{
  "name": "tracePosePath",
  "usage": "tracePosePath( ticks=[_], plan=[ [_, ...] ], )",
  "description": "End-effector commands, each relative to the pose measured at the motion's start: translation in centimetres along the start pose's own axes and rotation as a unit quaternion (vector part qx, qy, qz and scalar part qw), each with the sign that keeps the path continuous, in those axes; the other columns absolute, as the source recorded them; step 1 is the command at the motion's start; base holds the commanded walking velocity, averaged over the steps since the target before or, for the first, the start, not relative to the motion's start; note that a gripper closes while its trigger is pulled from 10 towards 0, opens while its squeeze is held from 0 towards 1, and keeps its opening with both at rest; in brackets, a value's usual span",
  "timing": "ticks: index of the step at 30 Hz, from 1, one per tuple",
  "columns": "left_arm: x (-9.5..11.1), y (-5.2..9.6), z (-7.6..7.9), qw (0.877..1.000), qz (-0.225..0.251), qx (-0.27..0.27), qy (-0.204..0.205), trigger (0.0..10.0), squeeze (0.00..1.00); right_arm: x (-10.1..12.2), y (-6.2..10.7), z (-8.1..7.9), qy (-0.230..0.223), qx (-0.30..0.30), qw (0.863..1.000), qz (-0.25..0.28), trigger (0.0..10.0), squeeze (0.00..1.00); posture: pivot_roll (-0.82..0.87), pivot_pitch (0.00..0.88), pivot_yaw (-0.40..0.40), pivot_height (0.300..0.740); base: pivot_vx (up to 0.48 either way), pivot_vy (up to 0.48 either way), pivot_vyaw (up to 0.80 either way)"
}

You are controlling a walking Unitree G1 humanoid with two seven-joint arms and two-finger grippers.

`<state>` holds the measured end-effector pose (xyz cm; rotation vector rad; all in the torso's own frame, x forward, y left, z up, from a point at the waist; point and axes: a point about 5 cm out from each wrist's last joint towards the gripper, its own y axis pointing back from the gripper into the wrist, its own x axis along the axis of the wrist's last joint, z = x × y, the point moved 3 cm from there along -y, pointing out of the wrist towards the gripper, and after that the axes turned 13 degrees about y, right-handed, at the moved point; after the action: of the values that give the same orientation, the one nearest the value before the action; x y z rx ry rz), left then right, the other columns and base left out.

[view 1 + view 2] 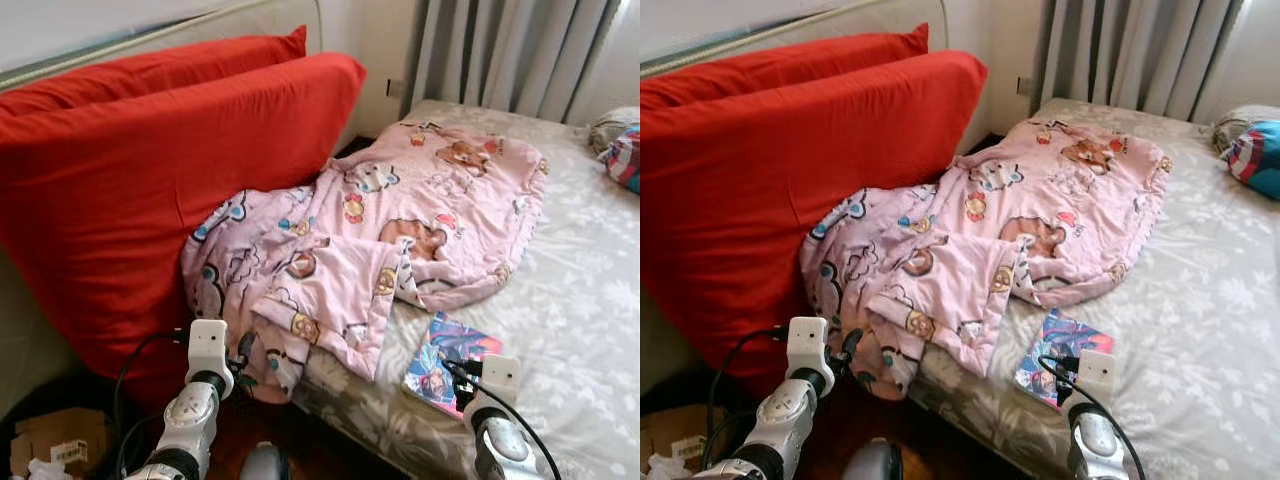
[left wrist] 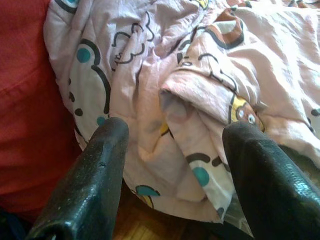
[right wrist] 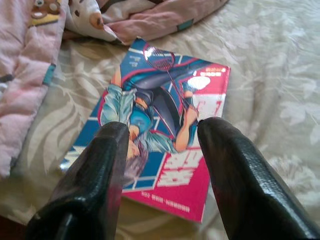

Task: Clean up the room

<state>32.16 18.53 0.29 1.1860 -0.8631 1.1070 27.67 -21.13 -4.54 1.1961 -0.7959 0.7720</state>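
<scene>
A pink cartoon-print blanket [image 1: 400, 220] lies crumpled across the bed [image 1: 585, 300], one end hanging over the near edge. A colourful comic book [image 1: 448, 362] lies flat on the sheet just below the blanket. My right gripper [image 3: 162, 150] hovers open right above the book's [image 3: 165, 145] cover. At the blanket's hanging end my left gripper [image 2: 175, 160] stands open, its fingers either side of a fold of the blanket [image 2: 200, 90]. The left arm [image 1: 200, 400] and right arm [image 1: 495, 415] rise from the bottom of the eye views.
Two big red pillows [image 1: 150, 190] lean against the wall to the left of the bed. Grey curtains [image 1: 520, 50] hang behind. A blue and red cushion [image 1: 1255, 155] lies at the far right. A cardboard box [image 1: 55, 440] sits on the dark wood floor at lower left.
</scene>
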Motion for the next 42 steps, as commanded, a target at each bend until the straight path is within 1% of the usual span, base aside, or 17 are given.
tracePosePath(
  ticks=[1, 7, 17, 21, 25, 27, 34, 37, 39, 40, 42],
  plan=[
    [0.1, -0.08, 0.07, 1.0, 0.0, -0.001, -0.004, 10.0, 0.0, 0.19, -0.05, -0.15, -0.002, -0.001, 1.0, 0.003, 10.0, 0.0, 0.05, 0.0, 0.032, 0.611, 0.0, 0.0, 0.0],
    [0.23, -0.11, 0.04, 1.0, 0.004, 0.001, -0.001, 10.0, 0.0, 0.12, -0.03, -0.41, -0.003, 0.003, 1.0, 0.001, 10.0, 0.0, 0.05, 0.0, 0.031, 0.611, 0.0, 0.0, 0.0],
    [0.19, -0.18, -0.03, 1.0, -0.003, 0.0, -0.003, 10.0, 0.0, 0.17, -0.05, -0.71, -0.002, 0.016, 1.0, 0.001, 10.0, 0.0, 0.05, 0.0, 0.031, 0.611, 0.0, 0.0, 0.0],
    [0.26, -0.21, 0.0, 1.0, -0.002, -0.001, -0.003, 10.0, 0.0, 0.18, -0.06, -0.96, 0.013, 0.024, 1.0, 0.001, 10.0, 0.0, 0.05, 0.0, 0.031, 0.611, 0.322, 0.0, 0.22],
    [0.43, -0.26, 0.16, 1.0, 0.004, -0.004, -0.003, 10.0, 0.0, 0.17, -0.04, -1.0, 0.012, 0.025, 1.0, 0.001, 10.0, 0.0, 0.05, 0.0, 0.03, 0.611, 0.362, 0.0, 0.77],
    [0.41, -0.24, 0.24, 1.0, 0.005, -0.005, -0.004, 10.0, 0.0, 0.12, -0.04, -1.0, 0.006, 0.023, 1.0, -0.001, 10.0, 0.0, 0.05, 0.0, 0.031, 0.611, 0.375, 0.0, 0.0],
    [0.38, -0.22, 0.44, 1.0, 0.006, -0.007, -0.005, 10.0, 0.0, 0.0, -0.03, -1.14, 0.011, 0.029, 1.0, -0.005, 10.0, 0.0, 0.05, 0.0, 0.031, 0.611, 0.38, 0.0, 0.0],
    [0.59, -0.26, 0.68, 1.0, 0.015, -0.01, -0.005, 10.0, 0.0, -0.03, -0.03, -1.1, 0.009, 0.027, 1.0, -0.007, 10.0, 0.0, 0.05, 0.0, 0.032, 0.611, 0.346, 0.0, 0.0],
    [0.77, -0.3, 0.79, 1.0, 0.02, -0.012, -0.005, 10.0, 0.0, -0.02, -0.07, -0.95, -0.002, 0.02, 1.0, -0.009, 10.0, 0.0, 0.05, 0.0, 0.033, 0.611, 0.0, 0.0, 0.0],
    [0.87, -0.31, 0.85, 1.0, 0.023, -0.013, -0.005, 10.0, 0.0, 0.03, -0.16, -0.61, -0.017, 0.01, 1.0, -0.012, 10.0, 0.0, 0.05, 0.0, 0.033, 0.611, 0.0, 0.0, 0.0],
    [0.92, -0.3, 0.9, 1.0, 0.025, -0.014, -0.005, 10.0, 0.0, 0.06, -0.22, -0.36, -0.027, 0.003, 1.0, -0.015, 10.0, 0.0, 0.05, 0.0, 0.033, 0.611, 0.0, 0.0, 0.0]
  ],
)
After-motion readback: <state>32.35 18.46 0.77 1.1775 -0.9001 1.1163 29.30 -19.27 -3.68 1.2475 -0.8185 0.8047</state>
